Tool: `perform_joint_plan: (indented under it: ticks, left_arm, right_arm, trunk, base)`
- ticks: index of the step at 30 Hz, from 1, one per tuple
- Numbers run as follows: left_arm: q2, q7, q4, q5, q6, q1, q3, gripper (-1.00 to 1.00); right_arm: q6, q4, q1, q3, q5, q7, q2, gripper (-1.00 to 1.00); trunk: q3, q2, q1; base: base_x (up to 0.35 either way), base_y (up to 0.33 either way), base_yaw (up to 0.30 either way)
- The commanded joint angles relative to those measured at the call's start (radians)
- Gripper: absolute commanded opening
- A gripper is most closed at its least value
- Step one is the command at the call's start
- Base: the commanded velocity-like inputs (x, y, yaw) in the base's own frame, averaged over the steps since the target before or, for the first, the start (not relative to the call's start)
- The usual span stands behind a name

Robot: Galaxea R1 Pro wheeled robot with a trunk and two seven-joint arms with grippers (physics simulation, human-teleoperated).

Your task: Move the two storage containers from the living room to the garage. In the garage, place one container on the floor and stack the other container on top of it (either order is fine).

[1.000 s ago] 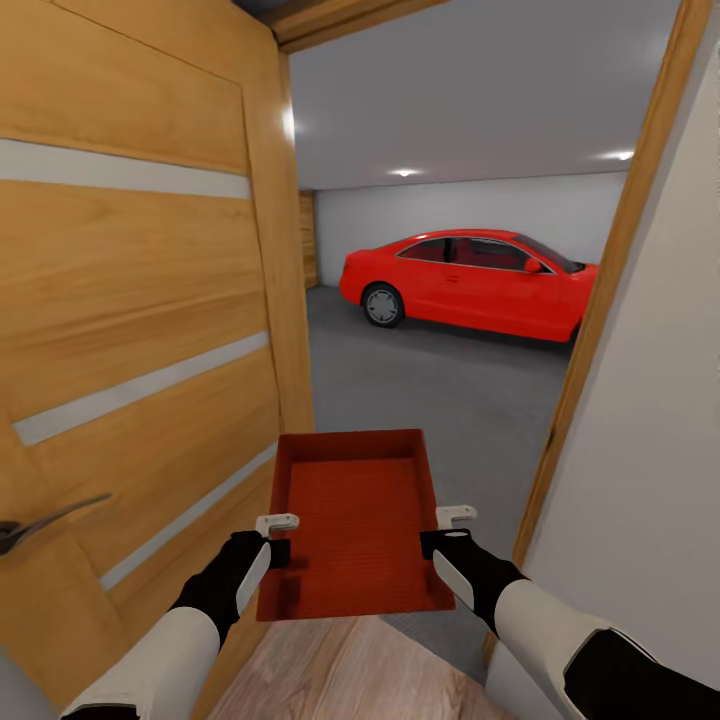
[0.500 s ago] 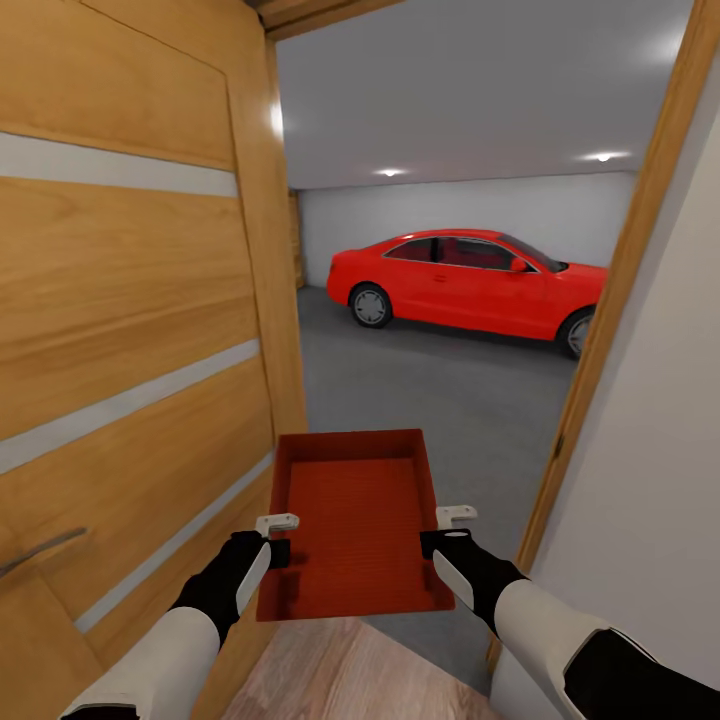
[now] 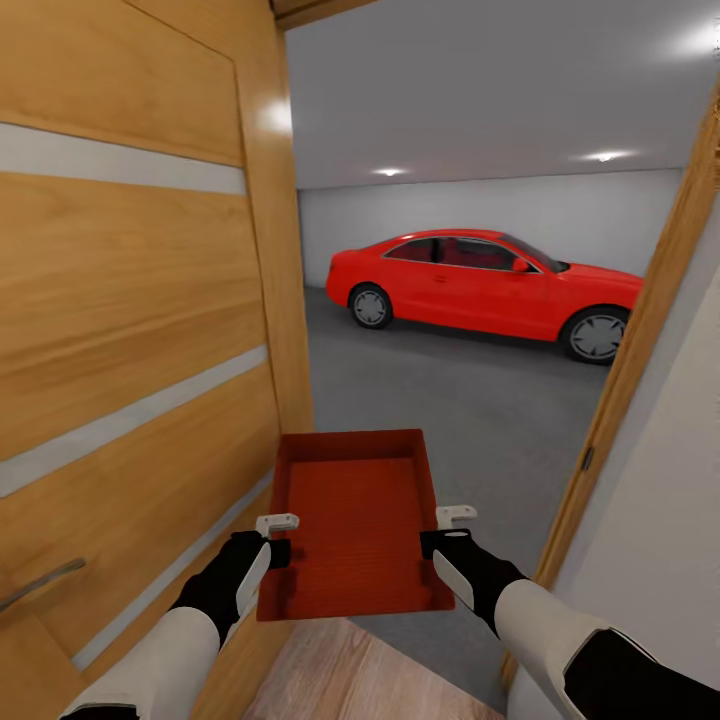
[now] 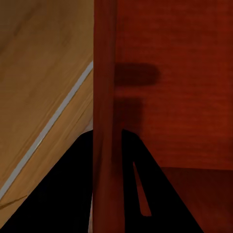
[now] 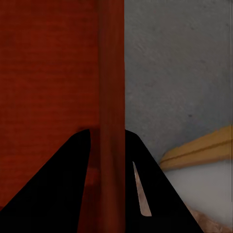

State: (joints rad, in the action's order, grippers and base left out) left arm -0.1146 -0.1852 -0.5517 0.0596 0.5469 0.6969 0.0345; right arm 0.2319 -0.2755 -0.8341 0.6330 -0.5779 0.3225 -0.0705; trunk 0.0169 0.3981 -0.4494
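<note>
The head camera advanced toward the doorway and swung rightward: the orange-brown wooden door with frosted strips (image 3: 130,330) slid toward 9 o'clock, and the glossy red car (image 3: 480,285) revealed its front wheel at 3 o'clock.

The doorway ahead is narrow: the open wooden door (image 3: 140,330) stands close along the left arm's side, the door frame (image 3: 640,340) and white wall (image 3: 660,520) close on the right. The storage container (image 3: 352,520) fits between them. Beyond, grey concrete floor (image 3: 450,400) lies open up to a red car (image 3: 480,280) parked well ahead.
</note>
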Motion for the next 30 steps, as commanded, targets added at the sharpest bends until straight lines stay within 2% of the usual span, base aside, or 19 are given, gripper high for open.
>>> perform_joint_plan:
  ticks: [1, 14, 30]
  left_arm:
    - [0.000, -0.010, 0.000, -0.009, 0.008, 0.000, 0.005, -1.00]
    - [0.000, -0.010, -0.001, -0.009, 0.008, 0.000, 0.005, -1.00]
    - [0.000, -0.010, 0.001, -0.009, 0.008, 0.000, 0.005, -1.00]
  right_arm:
    - [0.007, -0.004, -0.002, -0.018, 0.032, 0.036, 0.003, -1.00]
    - [0.008, -0.003, -0.002, -0.018, 0.032, 0.036, 0.003, -1.00]
    - [0.007, -0.004, -0.002, -0.018, 0.032, 0.036, 0.003, -1.00]
  trunk:
    - [0.002, 0.002, -0.001]
    - [0.002, 0.002, -0.001]
    - [0.002, 0.002, -0.001]
  base:
    - [0.008, 0.007, -0.164]
    - [0.001, 0.001, -0.187]
    - [0.000, 0.000, -0.021]
